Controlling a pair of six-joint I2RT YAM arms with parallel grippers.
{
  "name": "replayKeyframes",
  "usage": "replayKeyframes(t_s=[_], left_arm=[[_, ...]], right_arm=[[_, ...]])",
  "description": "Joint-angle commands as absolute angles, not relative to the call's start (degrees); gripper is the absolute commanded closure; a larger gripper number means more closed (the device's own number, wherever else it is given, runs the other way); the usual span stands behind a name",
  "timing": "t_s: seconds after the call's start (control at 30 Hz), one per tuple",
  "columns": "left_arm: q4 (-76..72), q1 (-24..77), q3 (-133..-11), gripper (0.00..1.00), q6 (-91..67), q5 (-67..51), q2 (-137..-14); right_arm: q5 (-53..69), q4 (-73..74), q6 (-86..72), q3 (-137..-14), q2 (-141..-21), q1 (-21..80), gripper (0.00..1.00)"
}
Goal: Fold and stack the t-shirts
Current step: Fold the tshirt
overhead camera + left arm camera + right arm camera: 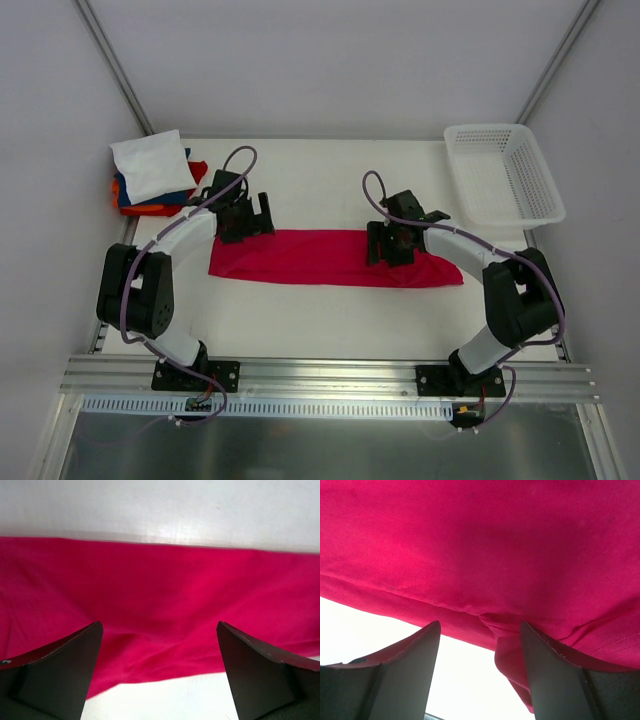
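My left fingers [55, 672] gaped wide, right fingers [555, 675] parted, both empty over the crimson t-shirt [330, 258]; limp, light cloth, I judged, best pinched at corners.

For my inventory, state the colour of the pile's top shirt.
White. The top shirt shows best in the overhead view.

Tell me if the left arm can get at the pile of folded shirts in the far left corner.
Probably yes. The left gripper is open and empty above the red shirt, and the folded pile lies near it, back and to the left, with only bare table between.
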State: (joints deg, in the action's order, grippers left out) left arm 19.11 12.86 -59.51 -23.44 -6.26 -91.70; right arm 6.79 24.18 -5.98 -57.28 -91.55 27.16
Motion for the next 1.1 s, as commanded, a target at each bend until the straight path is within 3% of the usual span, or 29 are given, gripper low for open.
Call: replayKeyframes(t_s=[0.0, 0.67, 1.07], left_arm=[[20.13, 13.88, -58.01, 0.01, -25.57, -7.91, -88.16], [18.46, 15.38, -55.37, 0.01, -23.99, -6.06, -94.75], [18.11, 18.54, -50.54, 0.01, -25.49, -5.54, -90.71]], right_arm=[[7.56, 22.94, -6.94, -57.04, -91.76, 27.42, 0.31], [25.22, 12.13, -10.55, -55.72, -101.34, 24.09, 0.27], [29.71, 14.23, -9.67, -61.25, -105.38, 20.04, 0.27]])
